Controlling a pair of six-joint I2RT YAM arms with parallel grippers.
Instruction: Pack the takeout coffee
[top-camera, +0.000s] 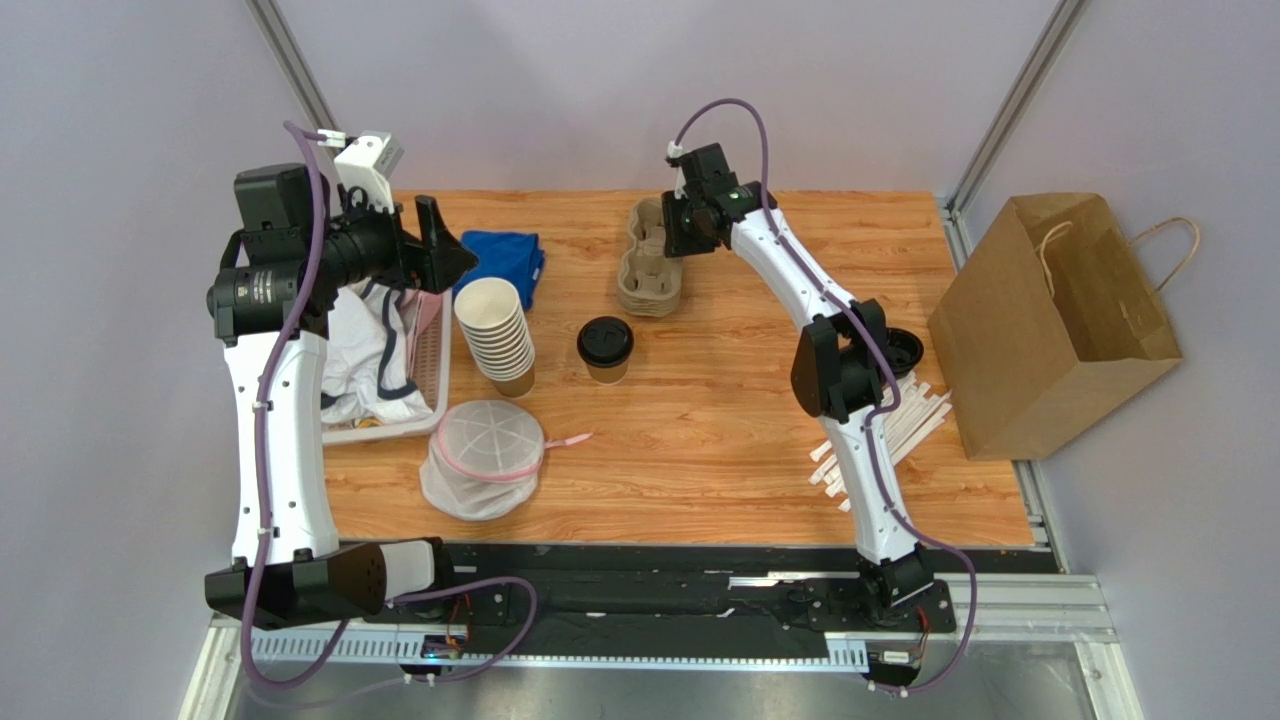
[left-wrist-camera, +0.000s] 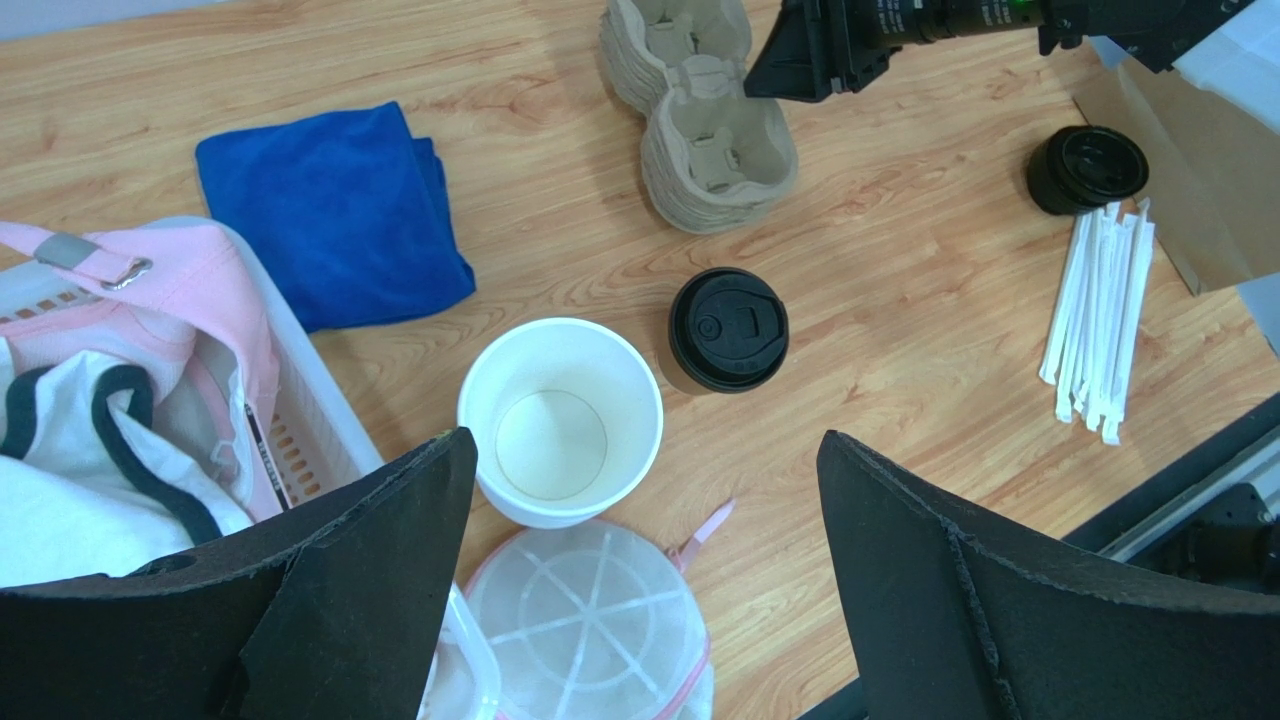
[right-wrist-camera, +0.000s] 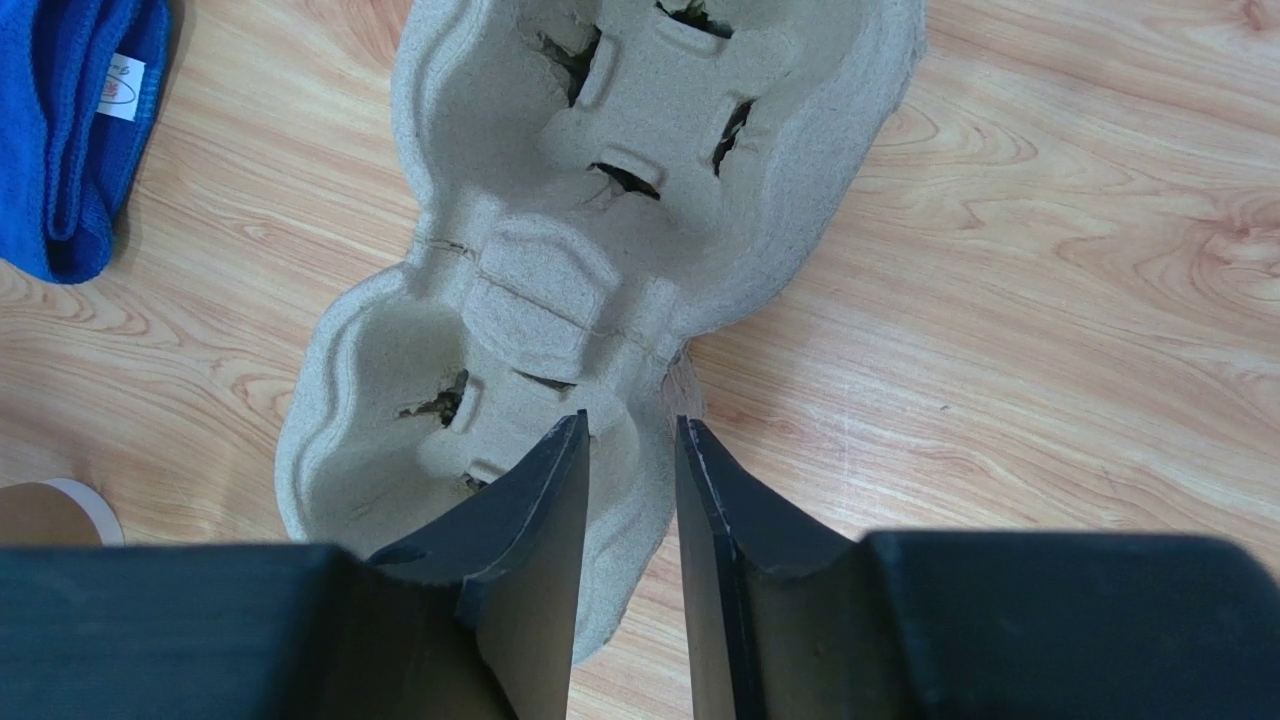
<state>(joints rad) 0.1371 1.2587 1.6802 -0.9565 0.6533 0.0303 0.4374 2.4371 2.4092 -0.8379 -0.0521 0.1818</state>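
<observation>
Coffee cup (top-camera: 606, 347): tan paper, black lid on, upright near the middle of the worktop (top-camera: 721, 443), a little toward the left edge. No gripper touches it.
Neighbours of the cup: stack of cups (top-camera: 496, 333) without lids just to its left, apart from it. The cup carrier (right-wrist-camera: 601, 255) lies beyond it, near the far edge.
Right gripper (right-wrist-camera: 631, 428): just above the right rim of the cup carrier, jaws narrow. One finger sits over a cup well, the other outside the rim, and the rim wall is not yet pinched between them.
Left gripper (left-wrist-camera: 646, 447): raised over the left side of the worktop, jaws spread wide, holding nothing.
Blue cloth (top-camera: 505, 263): folded, at the far edge, left of the carrier.
Basket (top-camera: 428, 368): at the left edge, with clothes in it.
Mesh pouch (top-camera: 484, 458): toward the near-left corner.
Straws (top-camera: 902, 432): white, fanned out toward the right edge.
Loose lid (left-wrist-camera: 1086, 165): black, just beyond the straws.
Paper bag (top-camera: 1052, 323): brown, at the right edge.
</observation>
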